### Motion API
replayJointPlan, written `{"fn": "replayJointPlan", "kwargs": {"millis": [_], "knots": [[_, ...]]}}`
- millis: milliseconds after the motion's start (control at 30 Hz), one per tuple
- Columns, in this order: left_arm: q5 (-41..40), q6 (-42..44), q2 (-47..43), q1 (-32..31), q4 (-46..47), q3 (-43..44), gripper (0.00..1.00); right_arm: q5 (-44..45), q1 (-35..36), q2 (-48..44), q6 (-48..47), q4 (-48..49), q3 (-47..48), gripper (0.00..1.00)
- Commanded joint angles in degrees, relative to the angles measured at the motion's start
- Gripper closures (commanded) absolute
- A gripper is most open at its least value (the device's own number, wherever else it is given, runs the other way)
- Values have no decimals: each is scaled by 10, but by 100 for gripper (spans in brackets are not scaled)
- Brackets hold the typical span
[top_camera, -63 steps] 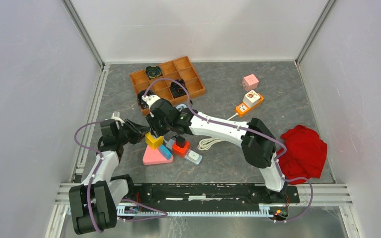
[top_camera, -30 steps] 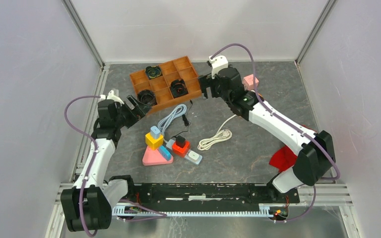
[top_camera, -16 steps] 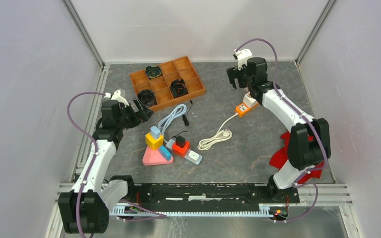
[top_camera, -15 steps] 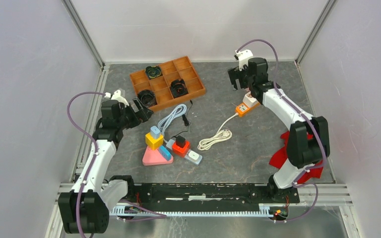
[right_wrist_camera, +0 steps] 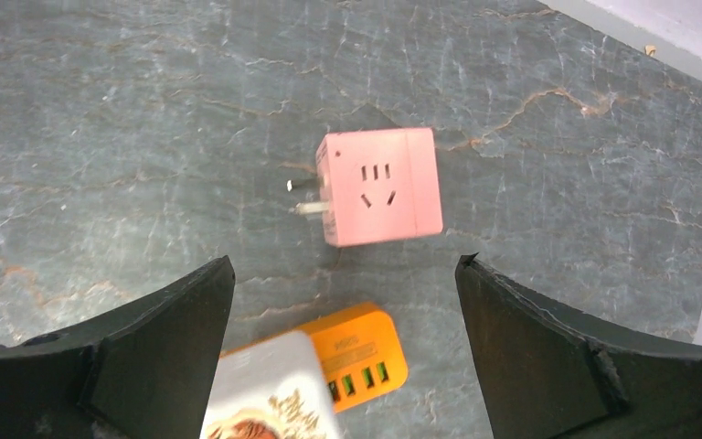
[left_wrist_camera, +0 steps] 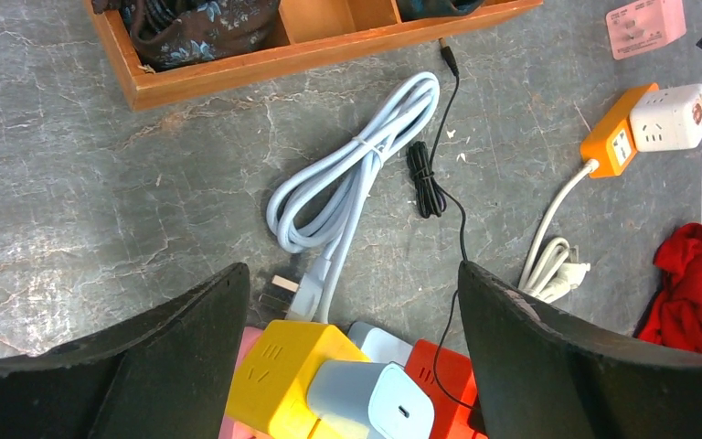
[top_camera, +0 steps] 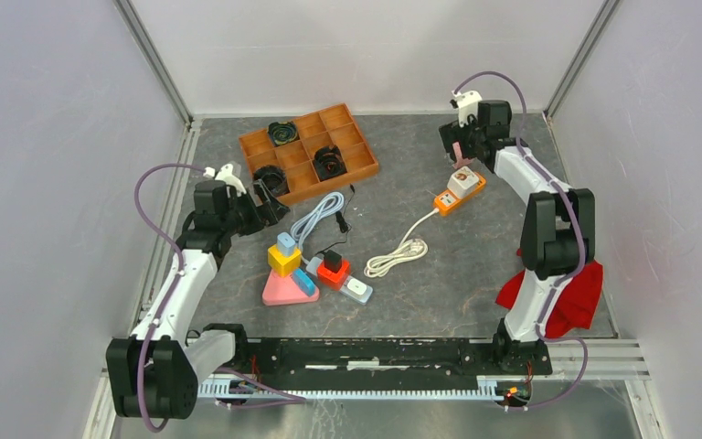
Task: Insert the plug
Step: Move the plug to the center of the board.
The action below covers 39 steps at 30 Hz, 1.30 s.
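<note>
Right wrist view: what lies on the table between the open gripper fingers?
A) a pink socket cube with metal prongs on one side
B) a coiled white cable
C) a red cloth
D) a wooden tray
A: the pink socket cube lies on the table, framed by the open right gripper and apart from both fingers, with the orange power strip just below it in the view.
</note>
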Motion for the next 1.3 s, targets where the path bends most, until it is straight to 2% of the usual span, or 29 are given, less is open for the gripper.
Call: {"fn": "replayJointPlan", "kwargs": {"millis": [0, 200, 333, 433, 567, 833, 1000, 1267], "knots": [[6, 30, 4, -1, 4, 27, 11, -20, -12, 46, -20, -9, 66, 3], [6, 31, 13, -1, 4, 27, 11, -6, -17, 116, -18, 2, 132, 5], [7, 30, 18, 0, 7, 31, 11, -13, -18, 163, -26, -19, 182, 12], [7, 31, 21, 0, 7, 30, 12, -9, -19, 179, -31, -19, 187, 17], [8, 29, 26, 0, 8, 31, 12, -1, -20, 185, -36, -18, 182, 18], [13, 24, 17, 0, 12, 24, 13, -12, -19, 173, -32, -20, 165, 39], [18, 22, 4, -1, 12, 16, 13, -52, -20, 143, 0, -10, 143, 50], [24, 20, -25, -2, 11, 4, 13, -109, -7, 49, 45, 66, 41, 61]]}}
